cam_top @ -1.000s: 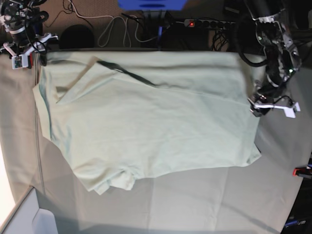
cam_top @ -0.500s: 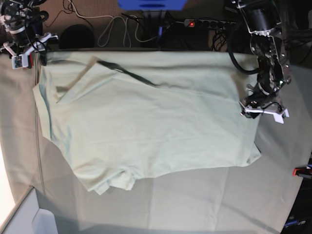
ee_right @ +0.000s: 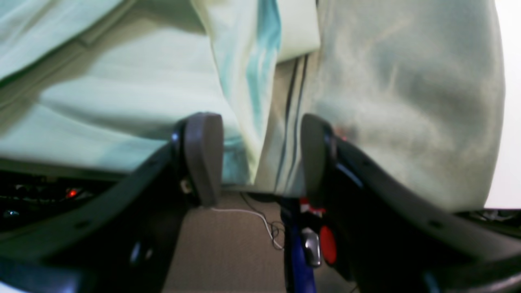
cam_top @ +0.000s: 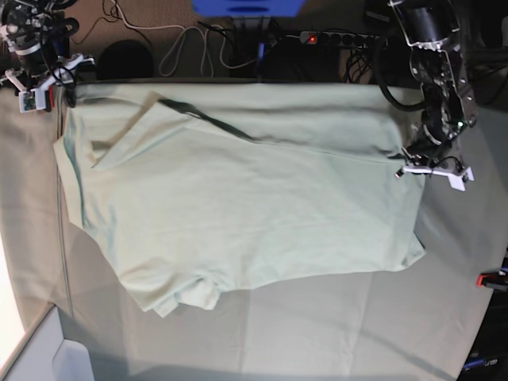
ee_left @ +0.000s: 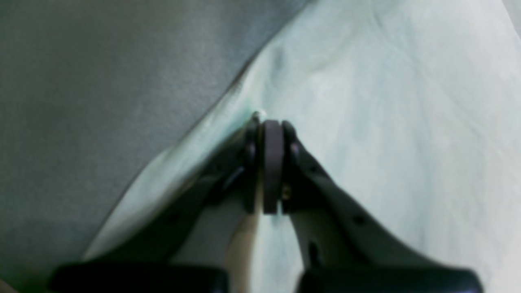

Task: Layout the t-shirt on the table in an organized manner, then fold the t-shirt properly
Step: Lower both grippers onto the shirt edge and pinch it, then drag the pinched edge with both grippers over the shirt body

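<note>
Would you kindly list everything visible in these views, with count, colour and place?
t-shirt: one, pale mint green, spread across the table's middle.
table: one, covered in grey-green cloth, under the shirt.
power strip: one, dark with a red light, on the floor behind the table.
cables: several, white and dark, on the floor behind.
clamp: one, red-orange, at the base view's right edge.
left gripper: fingers shut on the shirt's edge.
right gripper: fingers apart, at the far corner.

- Power strip (cam_top: 341,37): dark, red switch lit, on the floor.
- White cable (cam_top: 186,44): looped beside it.
- Blue object (cam_top: 246,6): at top edge.
</note>
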### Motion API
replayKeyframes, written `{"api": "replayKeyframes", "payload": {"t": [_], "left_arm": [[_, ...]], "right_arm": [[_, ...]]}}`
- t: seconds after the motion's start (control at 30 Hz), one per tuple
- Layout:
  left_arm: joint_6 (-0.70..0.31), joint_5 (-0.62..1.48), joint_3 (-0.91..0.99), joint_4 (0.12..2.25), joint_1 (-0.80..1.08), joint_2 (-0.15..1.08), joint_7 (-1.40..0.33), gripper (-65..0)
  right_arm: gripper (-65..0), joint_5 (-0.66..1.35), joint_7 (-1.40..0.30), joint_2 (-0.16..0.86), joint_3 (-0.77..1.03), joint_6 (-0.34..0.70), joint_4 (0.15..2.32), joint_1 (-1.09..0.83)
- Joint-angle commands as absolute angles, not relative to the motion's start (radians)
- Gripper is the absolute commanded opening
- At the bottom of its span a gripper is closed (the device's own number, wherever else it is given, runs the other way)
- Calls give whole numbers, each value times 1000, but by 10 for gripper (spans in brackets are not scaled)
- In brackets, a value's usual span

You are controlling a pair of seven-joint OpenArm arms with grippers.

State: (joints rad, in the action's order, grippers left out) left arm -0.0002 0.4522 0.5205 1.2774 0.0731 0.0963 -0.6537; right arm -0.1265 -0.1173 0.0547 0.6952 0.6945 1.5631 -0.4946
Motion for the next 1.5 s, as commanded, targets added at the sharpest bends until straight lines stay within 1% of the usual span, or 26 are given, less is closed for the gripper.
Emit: {"api": "replayKeyframes", "payload": {"t": [0.0, 0.3, 0.47, 0.57, 0.67, 0.77, 0.9, 1.07, 1.47], "left_arm": [[4, 453, 518, 1294, 74, 101, -670, -648], [8, 455, 524, 1484, 117, 96, -670, -650], [8, 455, 524, 1503, 124, 101, -670, -650], [5, 455, 547, 1503, 125, 101, -670, -650], [4, 455, 595, 1503, 125, 96, -670, -650], [4, 455, 601, 1498, 124, 101, -670, -650], [4, 455, 599, 1497, 120, 102, -670, -650], [4, 455, 601, 1492, 120, 99, -670, -650], [4, 455, 599, 1492, 124, 97, -670, -650]], "right_arm": [[-340, -116, -94, 65, 702, 698, 1581, -499], [-340, -114, -94, 53, 702, 698, 1613, -499], [-335, -116, -94, 12, 693, 698, 1664, -479], [-335, -116, -101, 10, 631, 698, 1675, -478], [-306, -119, -102, 10, 581, 698, 1673, -478], [-278, -120, -102, 8, 553, 698, 1670, -443], [-271, -179, -104, 10, 550, 698, 1662, -375], [-271, -294, -104, 12, 547, 698, 1578, -266], [-270, -297, -104, 62, 547, 698, 1380, -170]]}}
